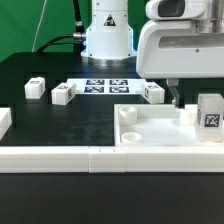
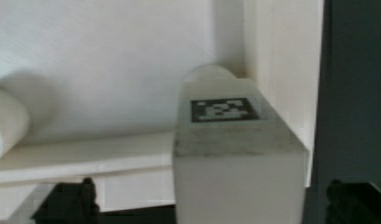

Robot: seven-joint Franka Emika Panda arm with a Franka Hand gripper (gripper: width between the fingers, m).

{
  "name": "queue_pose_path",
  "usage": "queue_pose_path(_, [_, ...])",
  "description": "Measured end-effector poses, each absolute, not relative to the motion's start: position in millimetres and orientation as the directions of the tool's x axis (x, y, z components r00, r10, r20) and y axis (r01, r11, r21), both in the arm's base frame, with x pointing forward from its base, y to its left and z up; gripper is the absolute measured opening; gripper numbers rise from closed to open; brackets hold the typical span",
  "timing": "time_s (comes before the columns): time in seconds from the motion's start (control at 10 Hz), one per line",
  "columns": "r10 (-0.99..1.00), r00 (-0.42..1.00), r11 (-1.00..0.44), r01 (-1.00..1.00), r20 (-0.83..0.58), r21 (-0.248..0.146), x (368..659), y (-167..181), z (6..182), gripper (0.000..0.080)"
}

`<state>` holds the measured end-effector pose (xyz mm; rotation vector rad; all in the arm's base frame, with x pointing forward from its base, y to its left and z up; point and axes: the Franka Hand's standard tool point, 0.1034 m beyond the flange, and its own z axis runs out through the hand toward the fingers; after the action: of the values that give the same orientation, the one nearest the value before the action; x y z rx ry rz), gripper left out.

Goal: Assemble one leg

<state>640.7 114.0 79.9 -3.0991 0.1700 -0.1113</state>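
A leg (image 1: 210, 111), a small white block with a black-and-white tag, stands upright at the right corner of the big white tray-like piece (image 1: 150, 136). My gripper (image 1: 196, 103) straddles it. One dark finger (image 1: 175, 97) shows a little to the exterior view's left of the leg, with a gap between them. In the wrist view the leg (image 2: 240, 150) fills the middle, tag facing the camera. The fingertips (image 2: 71, 203) stand off it on both sides, so my gripper (image 2: 208, 206) is open around the leg.
Three more loose legs lie on the black table, two (image 1: 34, 88) (image 1: 62, 95) at the left and one (image 1: 153, 92) behind the tray piece. The marker board (image 1: 105, 86) lies at the back. A white wall (image 1: 60, 158) runs along the front. The robot base (image 1: 107, 35) stands behind.
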Motion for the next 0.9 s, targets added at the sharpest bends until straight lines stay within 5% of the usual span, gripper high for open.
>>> queue_pose_path(0.1, [-0.111,0.991,-0.993,-0.108,0.07,-0.04,640.7,114.0,79.9,0.0634])
queue_pose_path(0.3, [-0.111,0.991,-0.993,-0.108,0.07,-0.04,640.8,114.0,79.9,0.0285])
queue_pose_path(0.9, [-0.533,0.844,-0.846,-0.531,0.053,-0.049,638.3,100.6,79.5,0.0291])
